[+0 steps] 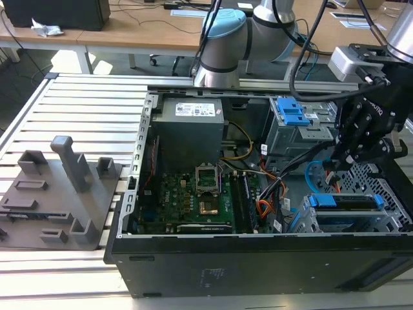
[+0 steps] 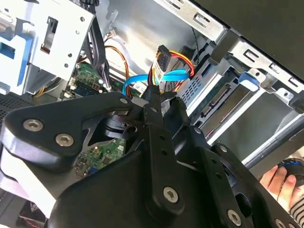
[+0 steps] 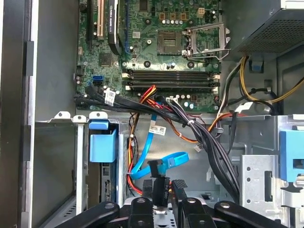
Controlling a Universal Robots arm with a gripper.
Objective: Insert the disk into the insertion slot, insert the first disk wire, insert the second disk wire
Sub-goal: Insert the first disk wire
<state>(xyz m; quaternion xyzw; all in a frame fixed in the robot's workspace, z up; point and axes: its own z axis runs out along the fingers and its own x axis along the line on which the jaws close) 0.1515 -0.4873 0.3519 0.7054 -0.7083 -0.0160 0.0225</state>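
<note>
Disk seated in slot; gripper part open around the blue wire's plug; plug not mated.

Exterior view, left to right: grey fixture [image 1: 61, 194] on the slatted table [image 1: 84, 116]. Then the open computer case [image 1: 258, 265] with the motherboard [image 1: 187, 194] mid-case. The gripper [image 1: 339, 161] is low inside the case toward the exterior view's right, just above the insertion slot [image 1: 387, 219]. The disk [image 1: 342, 205] sits in that bay, its blue carrier edge facing into the case. First wrist view: the gripper is part open around the black plug of the blue disk wire [image 3: 176, 159], and the plug is apart from the disk. Second wrist view: a second plug [image 2: 164, 53] on red, yellow and orange leads hangs free just beyond the one between the fingers. A person's hand [image 2: 280, 180] shows beyond the case wall.
</note>
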